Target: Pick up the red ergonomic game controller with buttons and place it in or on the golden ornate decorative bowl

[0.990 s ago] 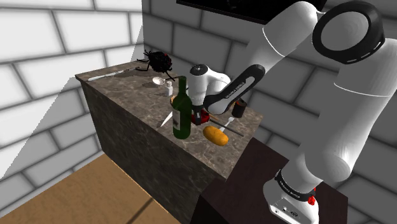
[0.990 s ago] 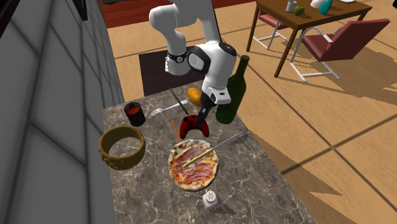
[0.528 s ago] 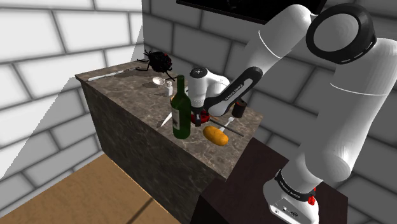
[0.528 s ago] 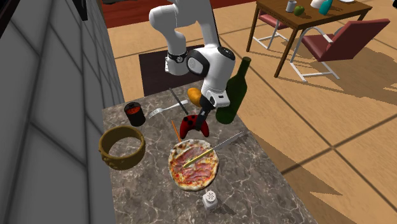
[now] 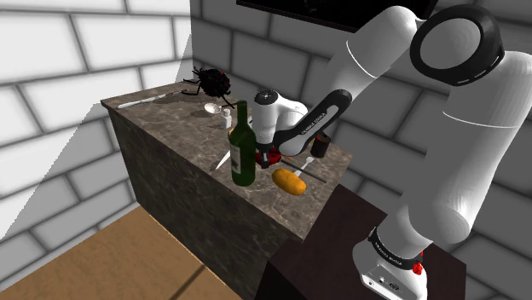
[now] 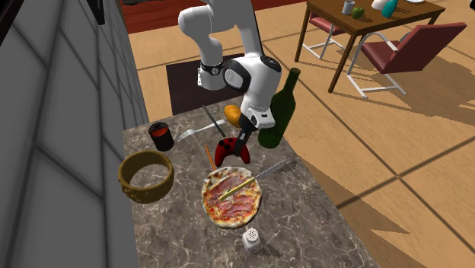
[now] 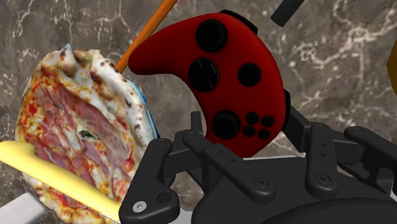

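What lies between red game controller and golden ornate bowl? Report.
Second exterior view: a thin orange stick beside the controller, then bare marble countertop.

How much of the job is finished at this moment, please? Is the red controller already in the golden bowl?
Not yet. Done: the black gripper is down at the red curved game controller, around one of its handles. In hand: the grasp, with the controller lying on the dark marbled counter beside the pizza. Left: lifting it, carrying it to the golden ornate bowl, which holds nothing, and releasing.
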